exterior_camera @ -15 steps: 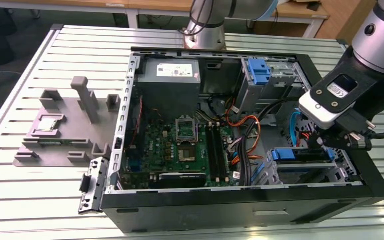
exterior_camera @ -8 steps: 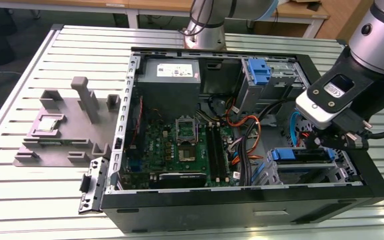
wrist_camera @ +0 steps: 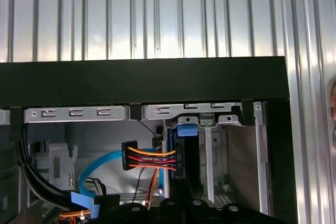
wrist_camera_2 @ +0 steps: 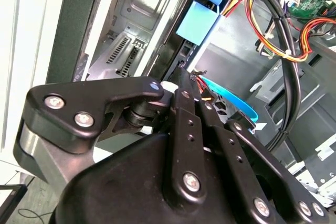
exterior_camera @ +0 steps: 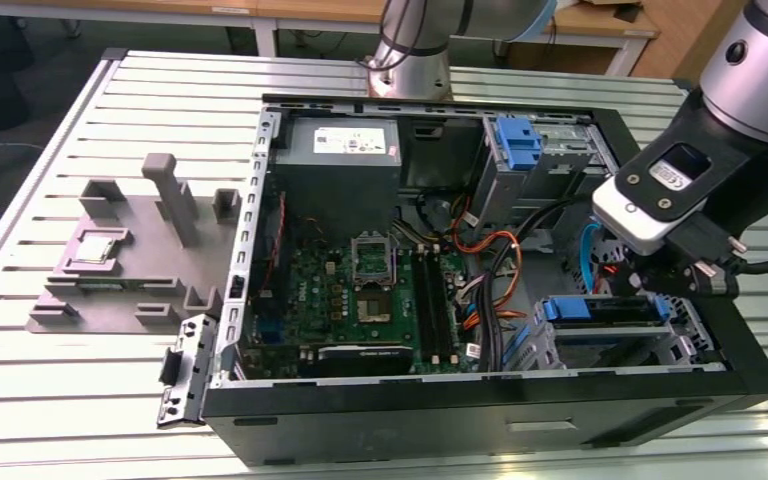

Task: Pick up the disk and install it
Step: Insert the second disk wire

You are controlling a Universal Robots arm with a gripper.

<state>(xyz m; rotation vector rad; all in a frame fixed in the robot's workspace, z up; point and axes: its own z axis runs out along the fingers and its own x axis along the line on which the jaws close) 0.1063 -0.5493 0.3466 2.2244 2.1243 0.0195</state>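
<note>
Disk [wrist_camera: 187, 153] stands on edge in the case's [exterior_camera: 491, 415] drive bay, under my tool [exterior_camera: 671, 285], though whether it's clamped on it is hard to tell. Risk: orange cables [wrist_camera: 152, 160] just beside could snag, tilting it.

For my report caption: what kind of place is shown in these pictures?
Probably a robotics lab or test bench for computer assembly. An open computer case lies on a slotted metal table, a robot arm reaches into it, and a grey parts fixture stands beside it.
</note>
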